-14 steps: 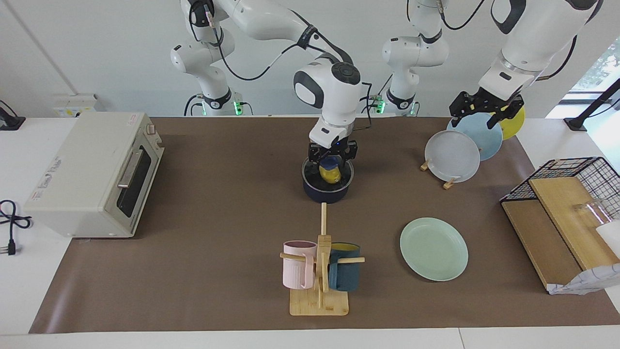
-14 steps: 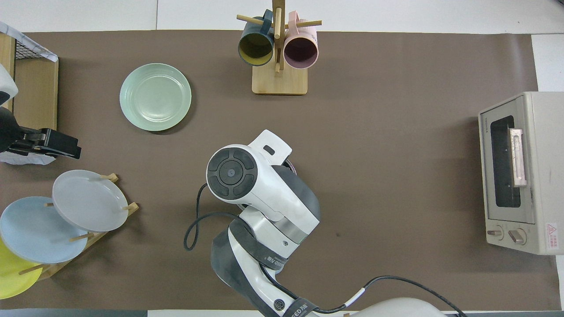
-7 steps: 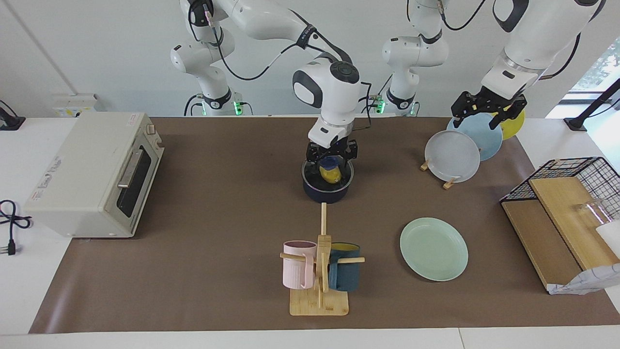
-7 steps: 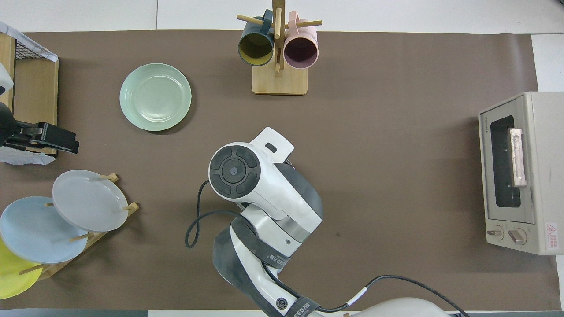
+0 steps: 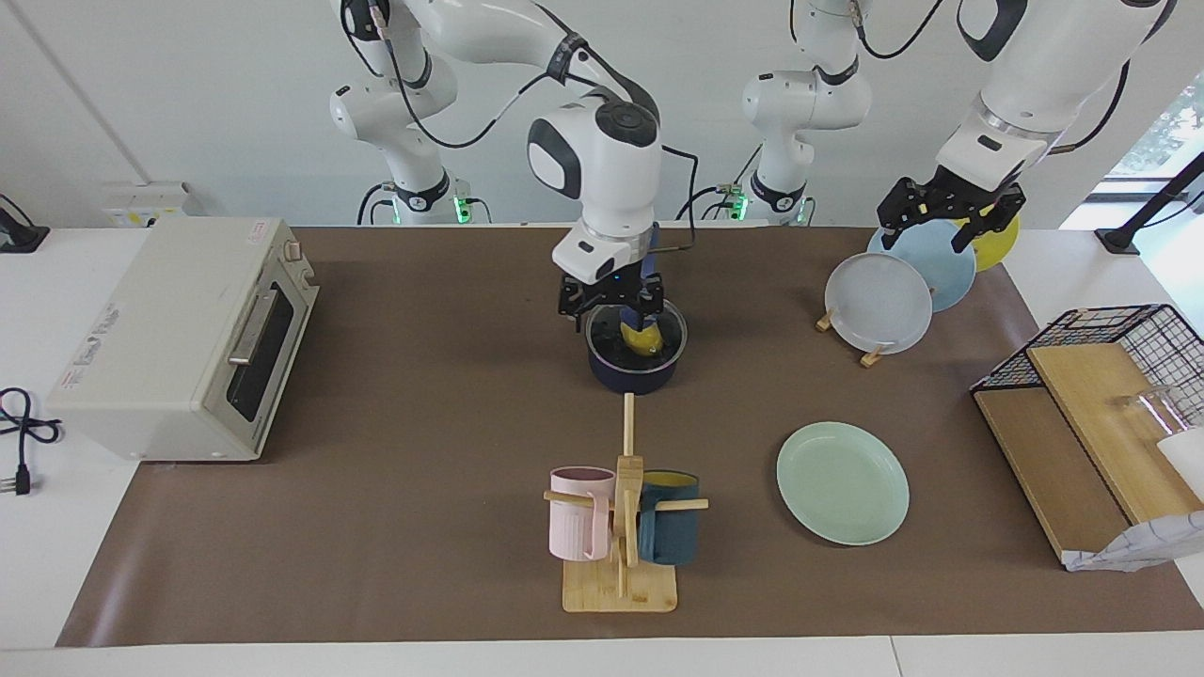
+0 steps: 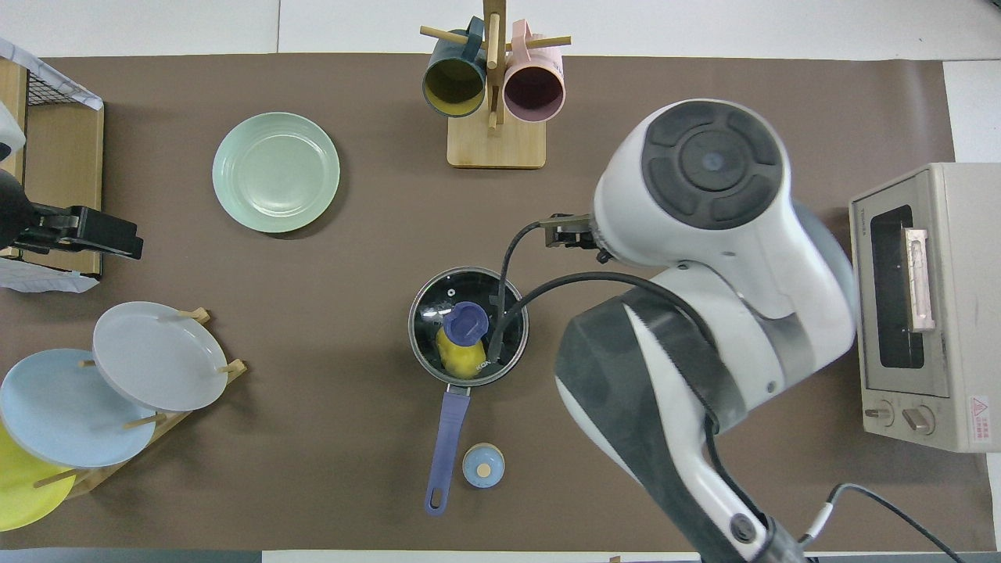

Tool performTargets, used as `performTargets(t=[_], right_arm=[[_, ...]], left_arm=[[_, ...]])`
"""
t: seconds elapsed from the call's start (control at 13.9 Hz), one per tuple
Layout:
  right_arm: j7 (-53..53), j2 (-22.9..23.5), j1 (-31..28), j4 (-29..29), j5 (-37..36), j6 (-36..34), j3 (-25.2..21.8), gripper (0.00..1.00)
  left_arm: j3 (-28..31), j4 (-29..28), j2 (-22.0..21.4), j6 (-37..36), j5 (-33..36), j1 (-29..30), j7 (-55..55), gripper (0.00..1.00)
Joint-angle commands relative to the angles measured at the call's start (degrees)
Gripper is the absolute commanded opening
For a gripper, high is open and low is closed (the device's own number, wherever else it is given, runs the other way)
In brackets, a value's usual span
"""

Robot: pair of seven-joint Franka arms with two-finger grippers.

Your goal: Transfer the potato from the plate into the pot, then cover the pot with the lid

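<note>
Brown-matted desk [image 6: 704, 78], white wall. Lidded pot [image 6: 468, 327] mid-desk, handle toward robots. Right gripper [image 5: 609, 299] open above it; left gripper [image 5: 945, 207] open near racked plates.

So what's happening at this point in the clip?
The potato sits inside the pot, and the glass lid is on top of it. The mint-green plate is bare. The right gripper hangs open just above the pot's rim, holding nothing. The left gripper waits, open, near the upright plates in the rack at the left arm's end of the table. Both steps look done.
</note>
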Motion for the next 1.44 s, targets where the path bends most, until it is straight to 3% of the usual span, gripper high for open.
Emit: performTargets(t=[0.0,0.22,0.5,0.79,1.36], right_arm=[[-6.42,-4.64,-4.27,0.51,0.51,-7.27,1.00,1.00],[-13.73,-9.30,-9.63,-0.28,0.60,-11.68,0.83,1.00],[-14.36,-10.37,-12.19,0.68,0.86,-19.06,-1.19,1.00],[-19.28,-10.46,-14.92,0.60,3.94,-18.55,-2.07,1.00],[-19.98,-10.37,-18.43,0.60,2.97,-17.14,-1.64,1.00]], left_arm=[[0.60,0.07,0.19,-0.86,1.17,-0.69,-0.91,1.00],[-0.28,-0.10,-0.16,-1.67,0.99,0.46,-0.91,1.00],[-0.28,-0.28,-0.59,-1.40,0.99,0.46,-1.00,1.00],[-0.10,-0.19,-0.68,-1.22,0.99,0.46,-0.83,1.00],[0.16,-0.54,-1.39,-1.05,0.99,0.46,-0.83,1.00]])
